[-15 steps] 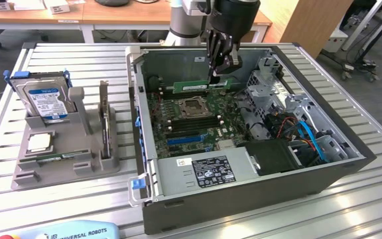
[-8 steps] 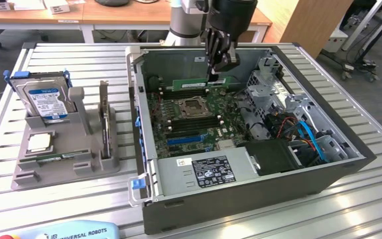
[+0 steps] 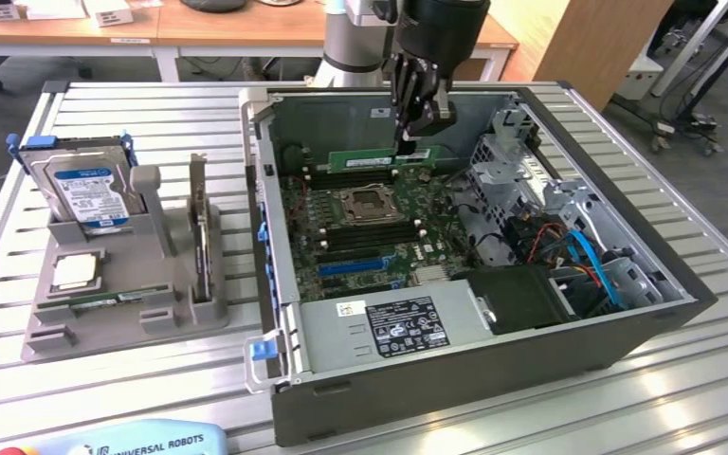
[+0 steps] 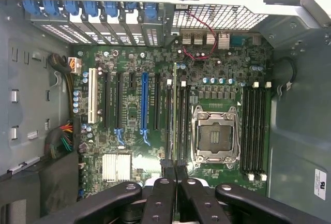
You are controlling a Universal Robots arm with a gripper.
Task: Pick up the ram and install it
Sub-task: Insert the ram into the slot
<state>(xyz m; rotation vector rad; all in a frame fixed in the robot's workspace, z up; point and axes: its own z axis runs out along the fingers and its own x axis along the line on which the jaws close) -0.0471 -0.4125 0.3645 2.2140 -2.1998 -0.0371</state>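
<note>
My end effector (image 3: 411, 131), pinched shut on the ram (image 3: 364, 157), holds it edge-down well above the motherboard's memory slots (image 4: 183, 120) inside the computer case (image 3: 465, 379); I judge I'm mid-install, which calls for square alignment with a slot.

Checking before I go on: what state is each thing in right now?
gripper: shut on the ram.
ram: held level on edge, high over the motherboard slots; not yet seated.
computer case: lying flat, side open.
CPU socket: uncovered, no cooler on it.
hard drive: upright in the grey holder beside the case.
</note>
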